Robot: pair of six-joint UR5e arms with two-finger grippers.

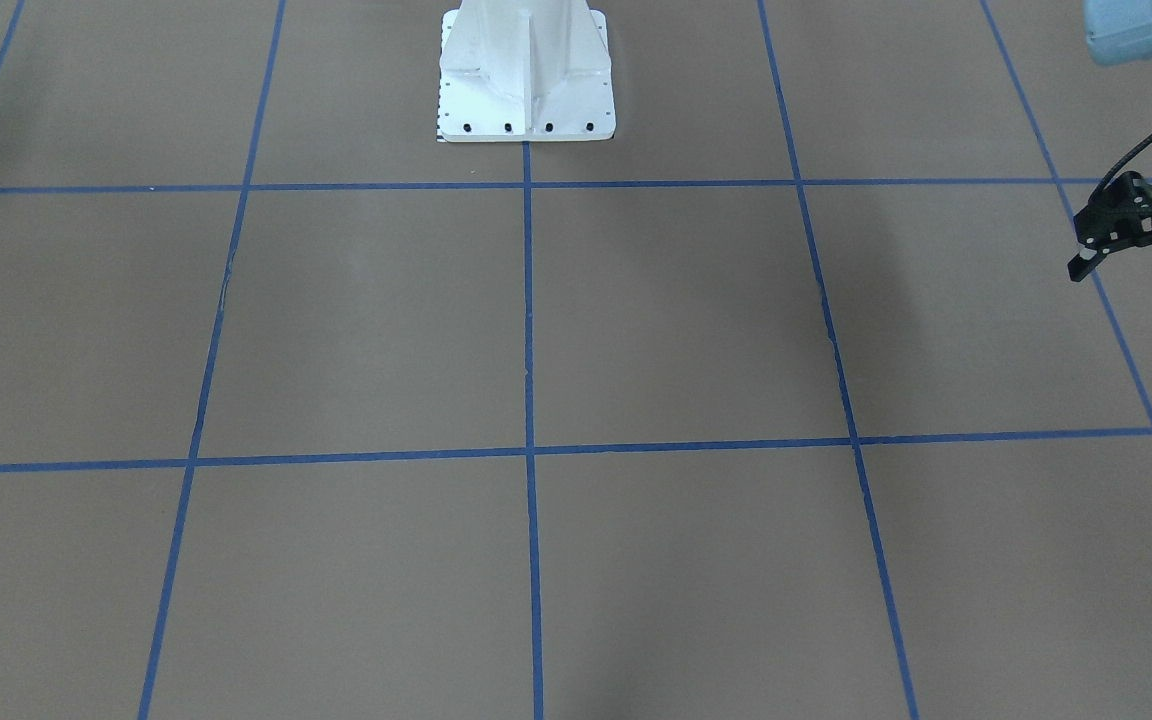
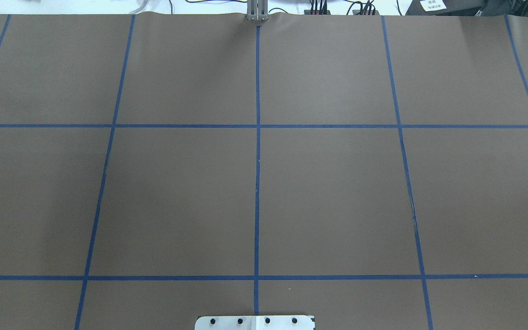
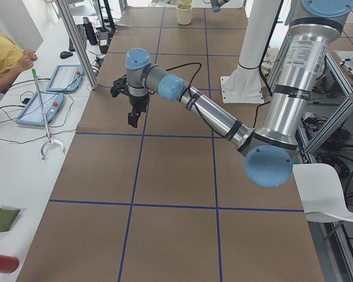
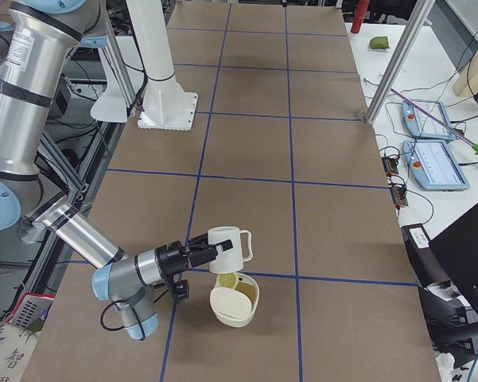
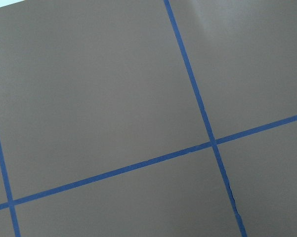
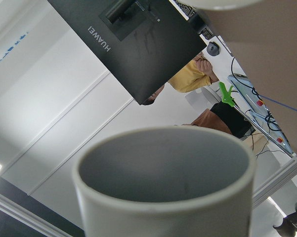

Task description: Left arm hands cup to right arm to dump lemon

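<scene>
The white cup (image 4: 227,247) hangs off the table at the tip of the near right arm's gripper (image 4: 200,253), handle away from the arm. It sits just above a cream bowl (image 4: 237,306). A yellow lemon (image 4: 227,282) lies in that bowl. The lower middle of the right wrist view is filled by the cup's (image 6: 163,182) rim and grey inside, which looks empty. No fingers show there, so I cannot tell whether that gripper is shut. My left gripper (image 1: 1136,278) hovers open over the table at the far left end with nothing between its fingers, also seen in the side view (image 3: 133,117).
The white robot pedestal (image 1: 526,75) stands at the table's middle back. Blue tape lines grid the brown table (image 2: 328,197). Along the operators' side lie teach pendants (image 4: 433,163), cables and a black monitor (image 6: 133,44). A person's yellow sleeve (image 3: 3,59) rests there.
</scene>
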